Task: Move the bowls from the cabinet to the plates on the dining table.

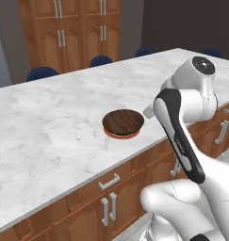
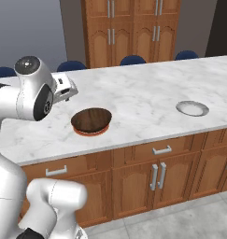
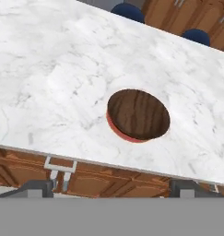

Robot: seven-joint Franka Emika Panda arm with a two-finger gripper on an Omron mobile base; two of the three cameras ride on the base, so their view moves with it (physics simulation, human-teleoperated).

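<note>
Bowl (image 1: pixel 123 121) one's parked on its plate (image 1: pixel 121 134).
My fingers (image 3: pixel 111 186) are wide open, empty; second bowl's next, for the grey plate (image 2: pixel 192 108).

Blue chairs (image 1: pixel 101 60) – tall wooden cupboards (image 1: pixel 71 33) behind.

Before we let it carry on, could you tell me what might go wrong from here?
1. The brown bowl hides most of its plate, near the table edge; a careless retreat by the open gripper could nudge it off.
2. The grey plate is bare; the second bowl could get forgotten.
</note>
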